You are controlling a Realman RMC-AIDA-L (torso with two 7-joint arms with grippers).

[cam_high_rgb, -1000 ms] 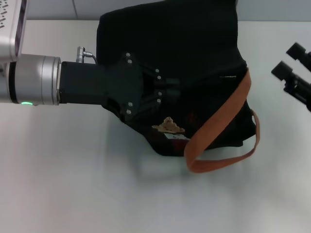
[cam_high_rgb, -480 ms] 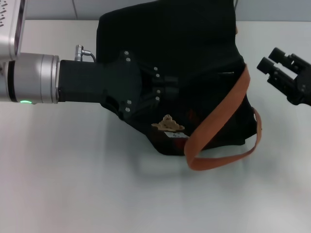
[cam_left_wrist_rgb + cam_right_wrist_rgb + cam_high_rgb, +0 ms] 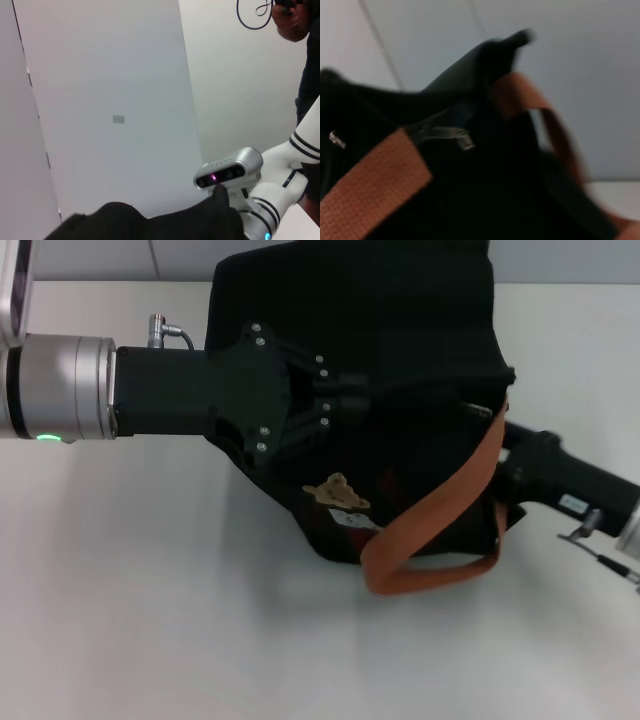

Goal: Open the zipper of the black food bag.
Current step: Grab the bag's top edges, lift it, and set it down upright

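The left gripper (image 3: pixel 345 410) is pressed into the top of the black food bag (image 3: pixel 420 340), seemingly pinching fabric, though black on black I cannot tell how its jaws stand. The right gripper (image 3: pixel 505 475) has swung in from the table's right edge to the bag's right end, behind the orange strap (image 3: pixel 440 500), fingertips hidden. That suggests it is going for the zipper (image 3: pixel 447 134), whose silvery pull sits just ahead, blurred, ungrasped.

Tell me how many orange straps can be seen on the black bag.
2. One orange strap lies across the bag's top face, running toward the robot. The other strap hangs on the bag's far side. Parts are hidden under the bag.
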